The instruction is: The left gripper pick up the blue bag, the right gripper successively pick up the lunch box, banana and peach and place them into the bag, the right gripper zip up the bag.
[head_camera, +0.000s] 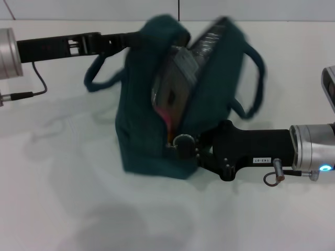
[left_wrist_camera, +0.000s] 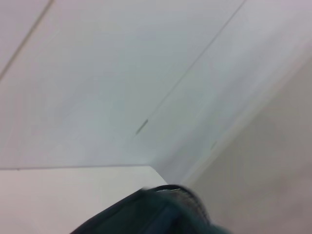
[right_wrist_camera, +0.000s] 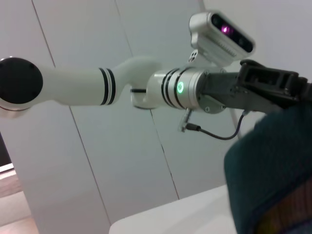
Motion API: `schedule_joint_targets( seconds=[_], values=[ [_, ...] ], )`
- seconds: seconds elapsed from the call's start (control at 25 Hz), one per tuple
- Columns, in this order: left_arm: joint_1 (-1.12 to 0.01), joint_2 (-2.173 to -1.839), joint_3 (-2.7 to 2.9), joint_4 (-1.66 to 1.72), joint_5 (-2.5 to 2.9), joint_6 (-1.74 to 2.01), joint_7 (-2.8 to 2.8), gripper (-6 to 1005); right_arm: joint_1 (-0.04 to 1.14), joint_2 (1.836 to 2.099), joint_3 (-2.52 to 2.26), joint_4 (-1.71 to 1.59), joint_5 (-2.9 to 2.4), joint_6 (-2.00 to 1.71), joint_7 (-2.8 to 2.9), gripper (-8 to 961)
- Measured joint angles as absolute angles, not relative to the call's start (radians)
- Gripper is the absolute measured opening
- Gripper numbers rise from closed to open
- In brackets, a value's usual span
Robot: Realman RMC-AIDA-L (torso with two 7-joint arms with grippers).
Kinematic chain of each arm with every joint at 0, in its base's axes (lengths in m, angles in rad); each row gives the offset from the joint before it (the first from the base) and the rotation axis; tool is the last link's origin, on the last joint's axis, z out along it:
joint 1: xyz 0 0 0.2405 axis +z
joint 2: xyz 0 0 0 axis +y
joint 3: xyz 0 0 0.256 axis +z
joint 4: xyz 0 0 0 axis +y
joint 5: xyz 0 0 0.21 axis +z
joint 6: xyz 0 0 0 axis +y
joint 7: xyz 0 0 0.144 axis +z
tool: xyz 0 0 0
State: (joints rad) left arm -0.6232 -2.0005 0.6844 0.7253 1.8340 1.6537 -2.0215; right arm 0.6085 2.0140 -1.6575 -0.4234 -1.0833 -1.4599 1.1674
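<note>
Bags: one blue bag (head_camera: 152,136), two loop handles.
My left gripper (head_camera: 137,37): fingers pinching its top edge.
My right gripper (head_camera: 180,145): at the zipper; fingers shut.

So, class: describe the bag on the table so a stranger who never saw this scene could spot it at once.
Start at the white table: the blue bag stands at its middle, between two black arms. The left gripper is at its top edge; the right gripper is at its zipper's lower end. It is the only dark teal fabric thing there, gaping open on silver lining, with loop handles.
</note>
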Motion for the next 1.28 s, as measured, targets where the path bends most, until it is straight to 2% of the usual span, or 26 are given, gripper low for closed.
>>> schedule_joint_targets(
  seconds=[0.24,0.4,0.64,0.96,1.2,1.28],
  values=[
    [-0.602,-1.991,0.631,0.683,1.826,1.652,-1.964,332,0.612,2.014,-1.655,-0.426,-1.075,-1.461,1.168,9],
    [-0.563,-1.991,0.631,0.682,1.791,1.687,-1.92,408,0.616,2.014,-1.637,-0.436,-1.075,-1.46,1.167,9],
    [-0.429,-1.996,0.63,0.681,1.687,1.785,-1.717,521,0.624,2.012,-1.605,-0.47,-1.074,-1.462,1.169,9],
    [-0.276,-2.05,0.63,0.51,1.64,1.793,-1.295,519,0.63,2.015,-1.515,-0.477,-1.071,-1.493,1.173,9],
    [-0.262,-2.086,0.632,0.341,1.637,1.768,-1.031,518,0.662,2.02,-1.432,-0.475,-1.07,-1.491,1.182,9],
    [-0.276,-2.087,0.632,0.294,1.63,1.747,-0.985,518,0.672,2.022,-1.415,-0.471,-1.064,-1.49,1.183,9]
  ],
)
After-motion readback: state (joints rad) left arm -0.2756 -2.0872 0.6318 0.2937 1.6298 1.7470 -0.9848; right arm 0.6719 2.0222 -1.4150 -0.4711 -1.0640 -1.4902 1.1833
